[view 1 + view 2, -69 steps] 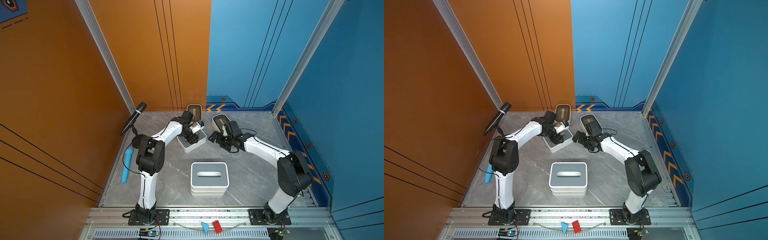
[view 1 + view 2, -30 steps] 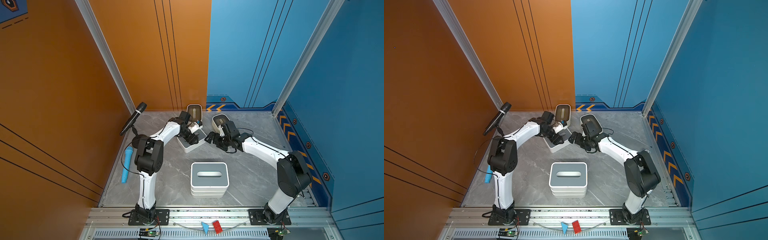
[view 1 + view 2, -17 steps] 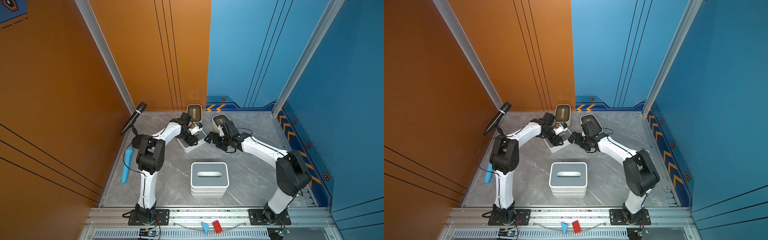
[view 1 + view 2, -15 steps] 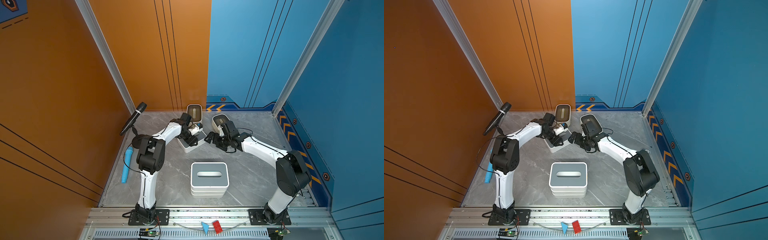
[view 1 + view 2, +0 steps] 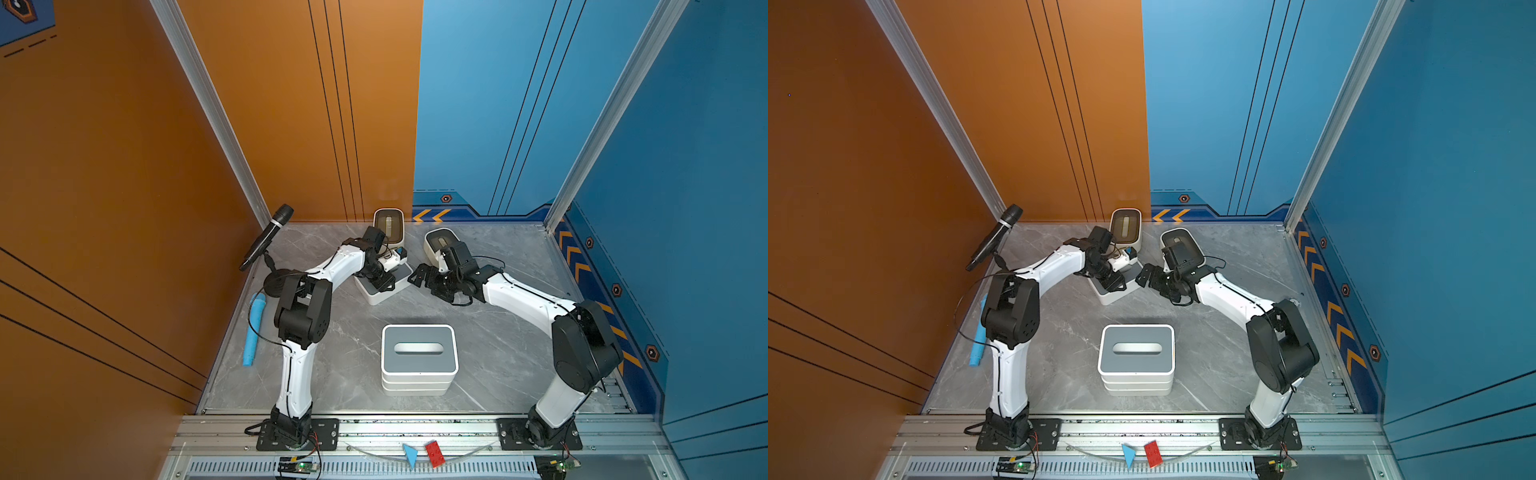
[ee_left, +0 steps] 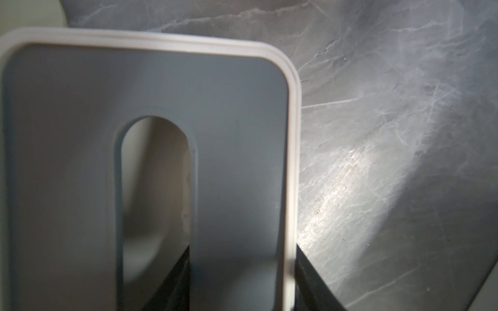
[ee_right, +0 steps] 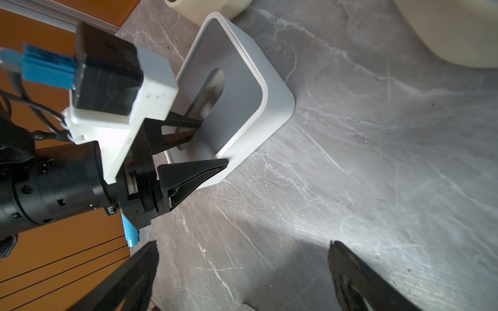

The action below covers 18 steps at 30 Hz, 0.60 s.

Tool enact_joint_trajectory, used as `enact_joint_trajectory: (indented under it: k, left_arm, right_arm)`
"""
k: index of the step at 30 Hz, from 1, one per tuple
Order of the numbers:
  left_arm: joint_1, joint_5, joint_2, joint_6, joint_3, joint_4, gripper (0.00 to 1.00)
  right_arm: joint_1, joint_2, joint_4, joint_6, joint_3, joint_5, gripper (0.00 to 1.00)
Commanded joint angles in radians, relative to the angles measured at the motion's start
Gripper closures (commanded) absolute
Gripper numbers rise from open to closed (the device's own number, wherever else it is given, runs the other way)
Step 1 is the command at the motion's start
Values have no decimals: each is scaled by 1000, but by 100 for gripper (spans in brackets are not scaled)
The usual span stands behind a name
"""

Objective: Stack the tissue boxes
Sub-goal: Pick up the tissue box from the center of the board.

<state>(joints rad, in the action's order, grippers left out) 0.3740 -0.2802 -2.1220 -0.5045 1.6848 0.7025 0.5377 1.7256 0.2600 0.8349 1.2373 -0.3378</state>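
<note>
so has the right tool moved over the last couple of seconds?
Yes. In a top view the right tool has edged toward the lone grey-lidded box, narrowing that gap; the box stack in front has stayed put.

grey-lidded box (image 6: 237,134) blurred, cropped, part hidden under left tool (image 5: 382,283)

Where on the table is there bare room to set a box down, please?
Bare table lies in the far corner beyond the right arm and on both sides of the stack. The far middle is crowded: the left pincer grips a grey box beside the open right pincer, two brown-lidded boxes behind.
</note>
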Motion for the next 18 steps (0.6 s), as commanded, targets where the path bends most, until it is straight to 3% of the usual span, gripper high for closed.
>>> enact_joint_trajectory:
  k: [1,9,18]
  left_arm:
    - [3,16,27,1,22,24,55]
    - [1,40,117,45,4,26,55]
    - [-26,103,333,163,-107,45,56]
  right_arm:
    - [1,-23,15,-19,13,-5,0]
    - [-11,-92,6,-8,-40,-12,0]
    - [-42,-195,-22,7,-114,-44,0]
